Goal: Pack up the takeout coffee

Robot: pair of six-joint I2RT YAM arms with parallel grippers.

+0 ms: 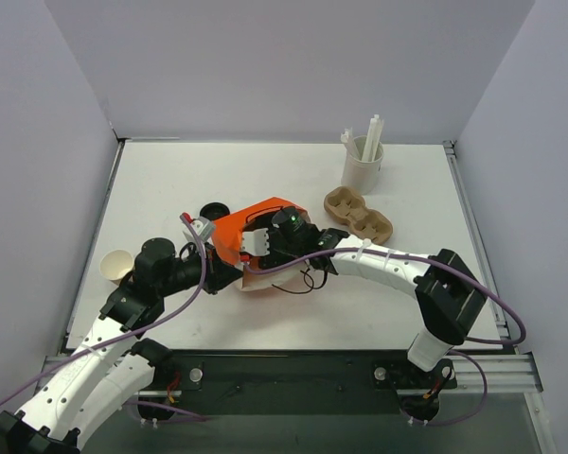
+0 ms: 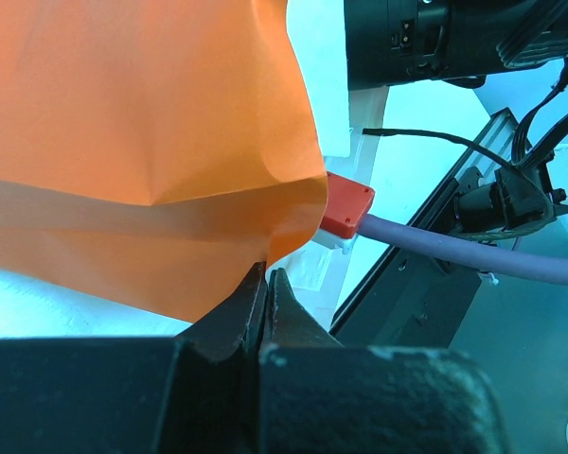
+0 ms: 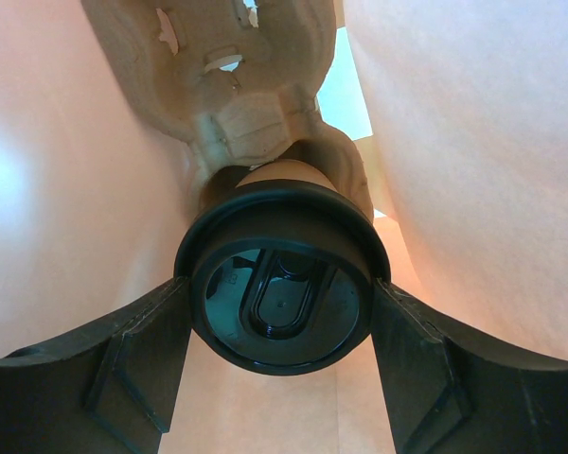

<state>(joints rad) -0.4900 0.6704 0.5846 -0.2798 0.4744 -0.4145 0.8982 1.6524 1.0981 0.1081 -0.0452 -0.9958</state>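
While L pincer [image 2: 265, 272] clamps orange bag [image 2: 142, 123], R pincer [image 3: 279, 293] grips takeout coffee [image 3: 284, 326], tan cup [image 3: 275, 173], black lid [image 3: 275, 213] on.

The orange bag [image 1: 229, 232] is a plain, bright orange outside, and its inner walls show a paler peach. The takeout coffee [image 3: 279, 284] has a glossy black lid over a tan kraft cup. The moulded carrier [image 1: 358, 215] is a dull light brown. The lidless paper cup [image 1: 116, 265] is tan, the loose lid [image 1: 213, 210] black. A white tub [image 1: 363, 168] holds white sticks. The surface [image 1: 265, 170] is white. The left arm [image 1: 85, 359] and right arm [image 1: 383, 268] are white with black joints, the cable [image 2: 454, 251] purple, the left end effector [image 2: 267, 282] matte black.
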